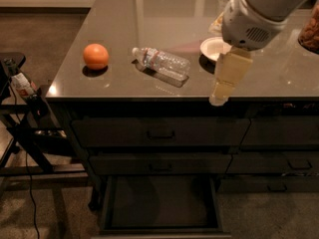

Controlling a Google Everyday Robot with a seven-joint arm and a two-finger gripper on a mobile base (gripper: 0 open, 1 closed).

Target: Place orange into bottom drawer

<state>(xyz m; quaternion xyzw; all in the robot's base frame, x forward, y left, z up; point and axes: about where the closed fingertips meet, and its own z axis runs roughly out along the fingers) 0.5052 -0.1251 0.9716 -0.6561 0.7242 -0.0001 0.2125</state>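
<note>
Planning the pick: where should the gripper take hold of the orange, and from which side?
Grip the orange across its widest middle, from above: it is round and sits apart from the bottle. The gripper hangs over the counter's front edge, farther right.

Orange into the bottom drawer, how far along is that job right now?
Done: the bottom drawer is pulled open, nothing visible in its tray. In hand: the claw hangs over the front edge of the counter, right of the water bottle, apart from the orange. Left: the orange sits on the counter's left end, ungrasped, so reaching it, picking it up and lowering it into the drawer all remain.
</note>
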